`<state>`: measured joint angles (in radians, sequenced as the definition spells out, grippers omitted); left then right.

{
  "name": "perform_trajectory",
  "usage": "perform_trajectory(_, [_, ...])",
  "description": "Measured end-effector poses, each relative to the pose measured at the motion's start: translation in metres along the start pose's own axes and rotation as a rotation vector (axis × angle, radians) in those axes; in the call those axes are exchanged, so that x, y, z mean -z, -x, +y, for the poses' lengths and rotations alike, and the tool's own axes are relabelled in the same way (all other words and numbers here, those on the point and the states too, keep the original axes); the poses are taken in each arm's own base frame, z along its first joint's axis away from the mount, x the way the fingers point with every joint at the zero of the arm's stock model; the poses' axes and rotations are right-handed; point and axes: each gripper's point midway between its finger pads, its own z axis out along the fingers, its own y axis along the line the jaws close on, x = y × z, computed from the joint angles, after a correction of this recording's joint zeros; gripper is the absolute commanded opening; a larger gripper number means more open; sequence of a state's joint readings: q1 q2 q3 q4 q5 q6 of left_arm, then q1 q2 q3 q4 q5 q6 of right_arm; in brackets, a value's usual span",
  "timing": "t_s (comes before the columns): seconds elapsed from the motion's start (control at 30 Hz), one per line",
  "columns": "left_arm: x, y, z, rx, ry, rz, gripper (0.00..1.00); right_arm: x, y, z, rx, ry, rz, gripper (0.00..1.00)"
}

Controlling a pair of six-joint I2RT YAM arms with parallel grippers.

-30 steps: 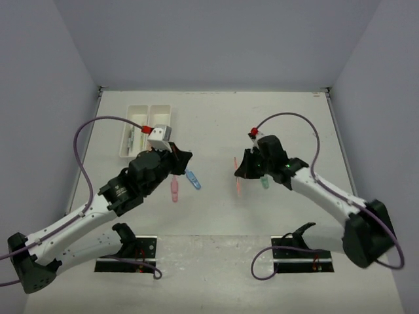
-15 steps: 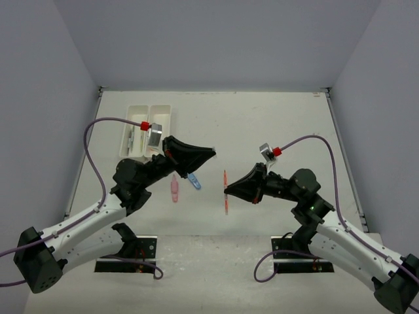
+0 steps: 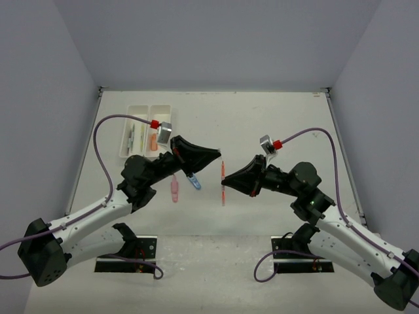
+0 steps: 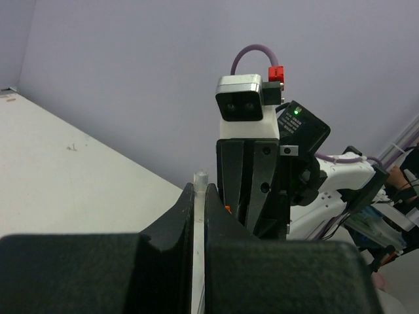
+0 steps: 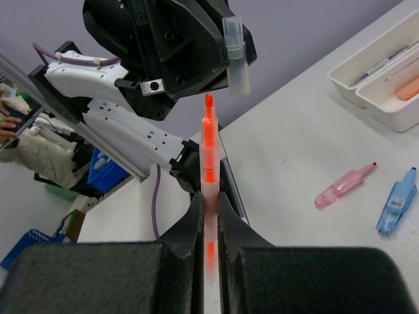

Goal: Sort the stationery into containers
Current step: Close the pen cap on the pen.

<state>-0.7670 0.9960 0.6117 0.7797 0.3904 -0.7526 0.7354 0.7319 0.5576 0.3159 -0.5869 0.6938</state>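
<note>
My right gripper [image 3: 227, 186] [image 5: 209, 199] is shut on an uncapped orange marker [image 3: 222, 184] [image 5: 207, 154], held above the table's middle with its tip toward the left arm. Facing it, my left gripper [image 3: 214, 154] [image 4: 200, 191] is shut on a clear marker cap [image 4: 200, 180] [image 5: 236, 55], a short gap from the marker's tip. A pink marker [image 3: 174, 190] [image 5: 344, 188] and a blue piece [image 3: 194, 181] [image 5: 396, 210] lie on the table below the left gripper. The two joined white containers [image 3: 162, 112] [image 5: 376, 95] stand at the far left, holding pens and an orange piece [image 3: 152, 141].
Grey walls enclose the table on three sides. Purple cables loop above each wrist. Two black mounting plates [image 3: 127, 256] [image 3: 302, 259] sit at the near edge.
Both grippers have risen off the table and swung toward each other at the middle. The right one carried the orange marker left. The left arm now covers less of the containers.
</note>
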Motion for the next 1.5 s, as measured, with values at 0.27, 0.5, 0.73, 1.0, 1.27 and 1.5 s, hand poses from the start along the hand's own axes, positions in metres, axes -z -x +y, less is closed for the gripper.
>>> perform_trajectory(0.27, [-0.002,-0.007,0.005,0.023,0.011,0.018,0.00,-0.003,0.001,-0.004,0.010,-0.021,0.006,0.00])
perform_trajectory(0.5, [-0.004,-0.003,0.003,0.021,0.010,0.015,0.00,-0.006,-0.004,-0.012,-0.004,-0.041,0.024,0.00])
perform_trajectory(0.73, [-0.005,0.001,0.001,0.017,0.003,0.007,0.00,-0.005,-0.007,-0.016,-0.012,-0.061,0.036,0.00])
perform_trajectory(1.0, [-0.005,0.002,0.001,0.017,0.002,0.006,0.00,-0.004,-0.007,-0.019,-0.010,-0.082,0.035,0.00])
perform_trajectory(1.27, [-0.008,-0.003,0.005,0.027,0.009,0.016,0.00,-0.003,0.000,-0.013,0.006,-0.075,0.019,0.00])
perform_trajectory(1.5, [-0.008,-0.004,0.004,0.034,-0.001,0.021,0.00,-0.003,0.004,-0.016,0.008,-0.098,0.007,0.00])
